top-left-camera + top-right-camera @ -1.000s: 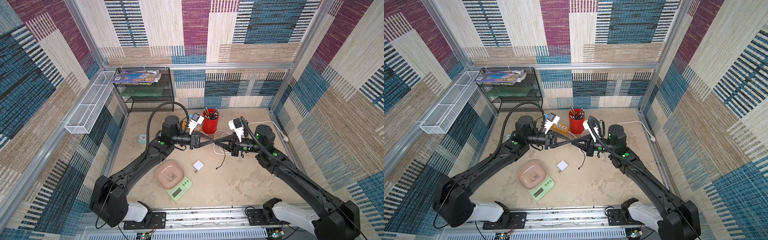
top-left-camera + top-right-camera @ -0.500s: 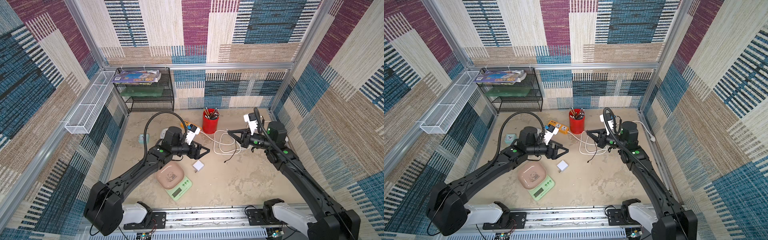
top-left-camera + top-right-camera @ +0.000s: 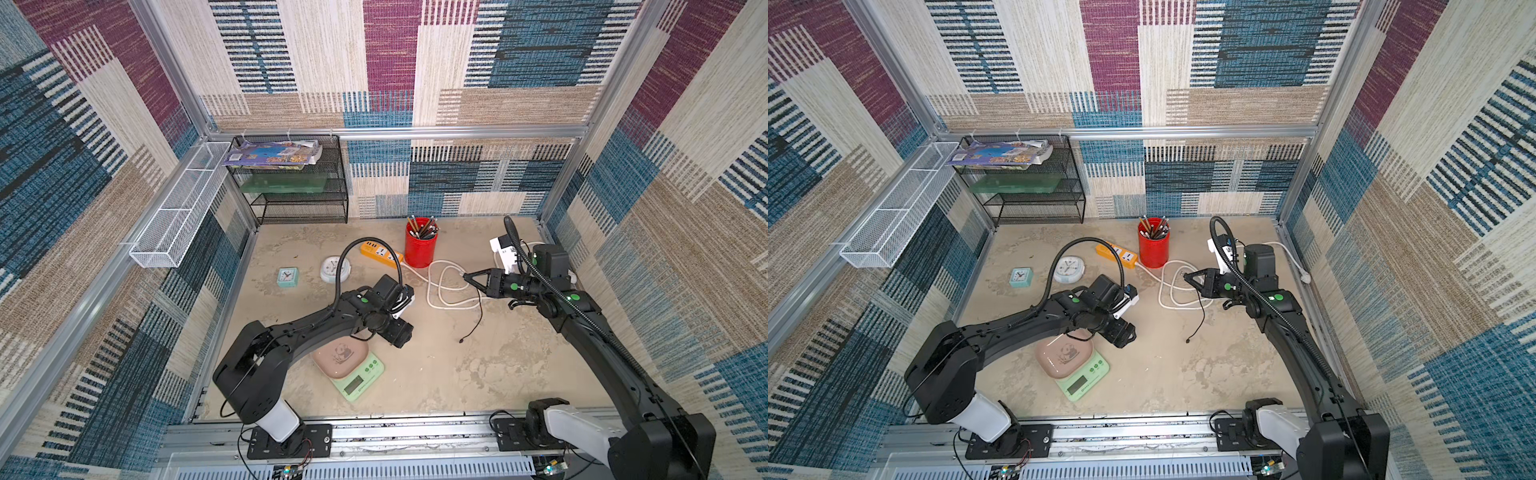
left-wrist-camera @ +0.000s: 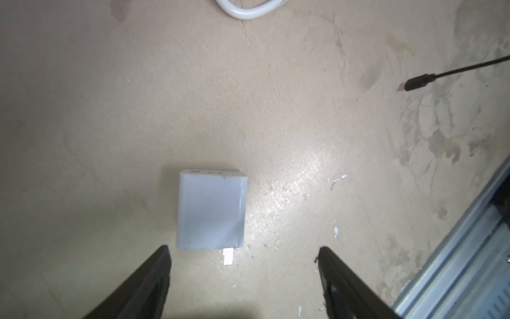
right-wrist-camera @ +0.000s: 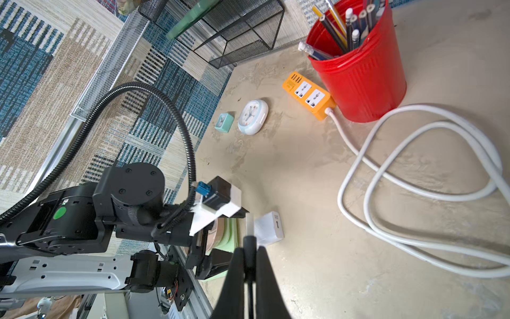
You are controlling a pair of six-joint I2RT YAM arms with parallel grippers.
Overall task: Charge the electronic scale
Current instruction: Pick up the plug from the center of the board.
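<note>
Electronic scale (image 3: 361,380): lower centre of frame in both top views, flat on bench (image 3: 436,374), pink bowl (image 3: 340,353) on top. Left end effector (image 4: 242,258): jaws wide apart, empty, above white charger block (image 4: 211,210). Right end effector (image 5: 249,250): pinched closed on black cable (image 3: 478,316), right of centre

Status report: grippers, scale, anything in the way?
Left gripper open over white adapter. Right gripper shut on black cable. Electronic scale uncabled, left arm overhanging it.
</note>
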